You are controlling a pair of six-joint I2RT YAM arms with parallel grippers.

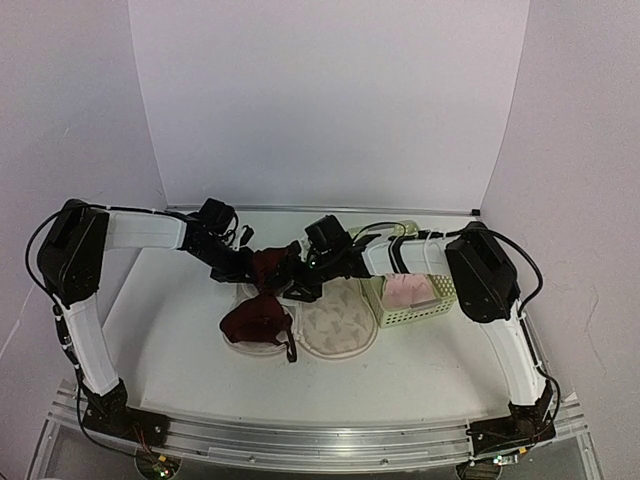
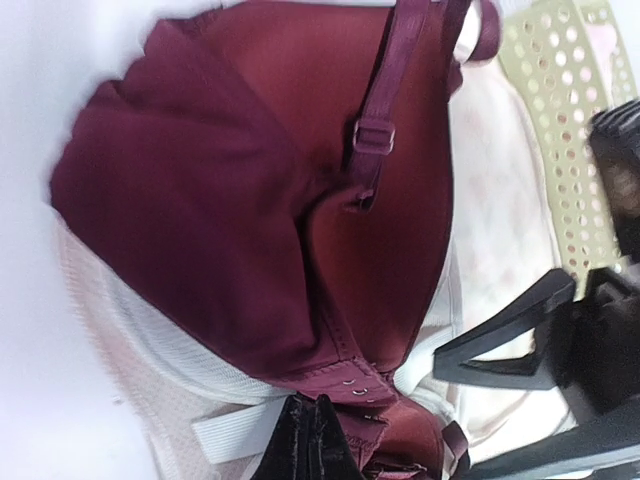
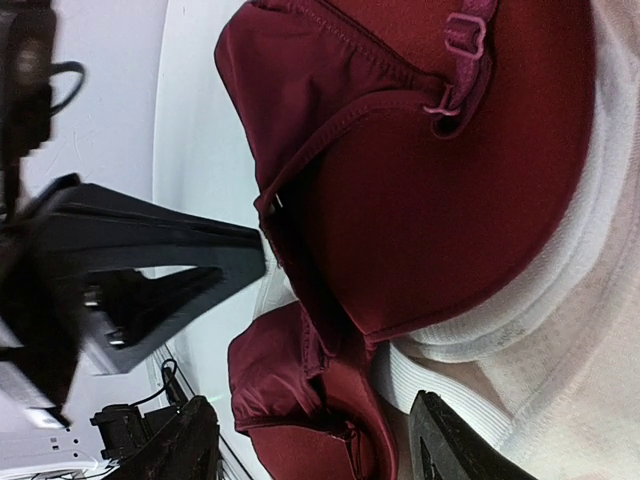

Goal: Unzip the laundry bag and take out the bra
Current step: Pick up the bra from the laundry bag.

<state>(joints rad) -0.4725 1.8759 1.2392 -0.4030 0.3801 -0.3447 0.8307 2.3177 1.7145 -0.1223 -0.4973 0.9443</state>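
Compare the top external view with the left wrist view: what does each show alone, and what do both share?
Only the top external view shows both oval halves of the laundry bag whole, and something pale pink inside the basket. Only the left wrist view shows the bra close enough to make out its strap slider and its clasp hooks. Both show the maroon bra, the laundry bag and the pale green mesh basket.

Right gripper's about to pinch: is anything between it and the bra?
Nothing visible. The bra sits between the right gripper's open fingers; the laundry bag's pale lining lies only beneath it. The left gripper grips its edge.
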